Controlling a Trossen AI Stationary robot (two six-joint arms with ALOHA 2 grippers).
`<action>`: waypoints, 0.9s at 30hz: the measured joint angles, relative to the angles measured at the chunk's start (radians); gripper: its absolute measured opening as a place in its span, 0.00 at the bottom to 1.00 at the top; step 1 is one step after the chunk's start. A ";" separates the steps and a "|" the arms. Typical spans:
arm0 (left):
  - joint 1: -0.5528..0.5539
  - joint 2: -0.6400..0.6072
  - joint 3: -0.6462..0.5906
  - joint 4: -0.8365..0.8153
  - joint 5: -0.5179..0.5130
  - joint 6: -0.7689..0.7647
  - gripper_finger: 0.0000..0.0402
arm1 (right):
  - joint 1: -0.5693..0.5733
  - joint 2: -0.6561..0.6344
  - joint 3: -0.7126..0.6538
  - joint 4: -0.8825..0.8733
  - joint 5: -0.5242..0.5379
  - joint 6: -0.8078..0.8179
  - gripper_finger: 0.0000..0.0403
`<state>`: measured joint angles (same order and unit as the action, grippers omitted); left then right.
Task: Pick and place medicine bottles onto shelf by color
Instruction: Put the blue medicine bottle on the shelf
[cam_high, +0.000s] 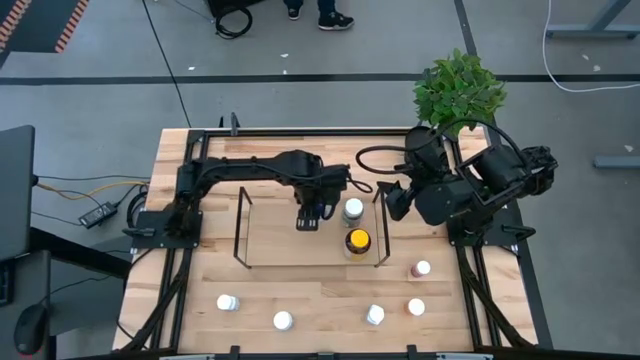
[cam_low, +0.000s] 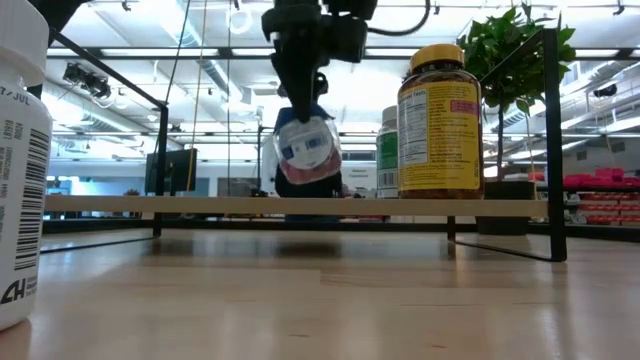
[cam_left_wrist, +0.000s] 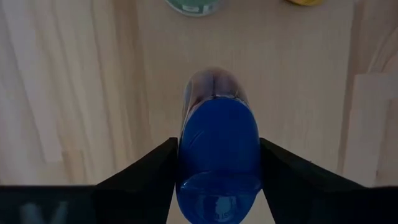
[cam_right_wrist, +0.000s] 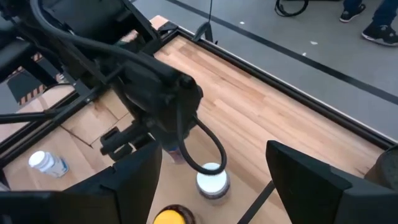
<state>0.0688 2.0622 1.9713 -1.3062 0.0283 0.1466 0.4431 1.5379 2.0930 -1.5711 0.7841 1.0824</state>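
My left gripper (cam_high: 310, 216) is over the middle of the shelf (cam_high: 242, 228), shut on a blue-capped bottle (cam_low: 305, 148). A white-capped bottle (cam_high: 353, 208) and the larger amber bottle with a yellow cap (cam_high: 357, 241) stand upright on the shelf's board near its right end. Several white-capped bottles stand on the table in front of the shelf, among them one (cam_high: 228, 301) at the left and one (cam_high: 423, 268) at the right. My right gripper (cam_high: 394, 200) hangs open and empty above the shelf's right end. My left gripper pinches the bottle's blue cap (cam_left_wrist: 188, 149) between its two fingers (cam_left_wrist: 149, 171), one on each side. The fingers come from above, pointing down. The bottle hangs below them, tilted, its base just over the shelf board (cam_low: 200, 205); whether it touches the board I cannot tell.
A green plant (cam_high: 458, 90) in a black pot stands at the far right corner, behind my right arm. The black frame (cam_high: 180, 290) edges the table. The shelf's left half is bare board. A person's feet (cam_high: 335, 18) show on the floor beyond the table.
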 joint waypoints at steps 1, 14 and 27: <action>-0.002 0.004 0.000 0.000 0.001 0.001 0.53 | 0.001 0.000 0.000 0.000 0.000 -0.001 0.73; -0.010 0.015 0.000 0.045 0.002 0.001 0.55 | 0.001 0.000 0.000 0.000 -0.003 -0.001 0.73; 0.003 0.015 0.000 0.081 -0.001 0.002 0.57 | 0.001 0.000 0.000 0.000 -0.004 0.013 0.73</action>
<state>0.0713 2.0777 1.9713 -1.2249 0.0278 0.1490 0.4438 1.5379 2.0930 -1.5711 0.7803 1.0957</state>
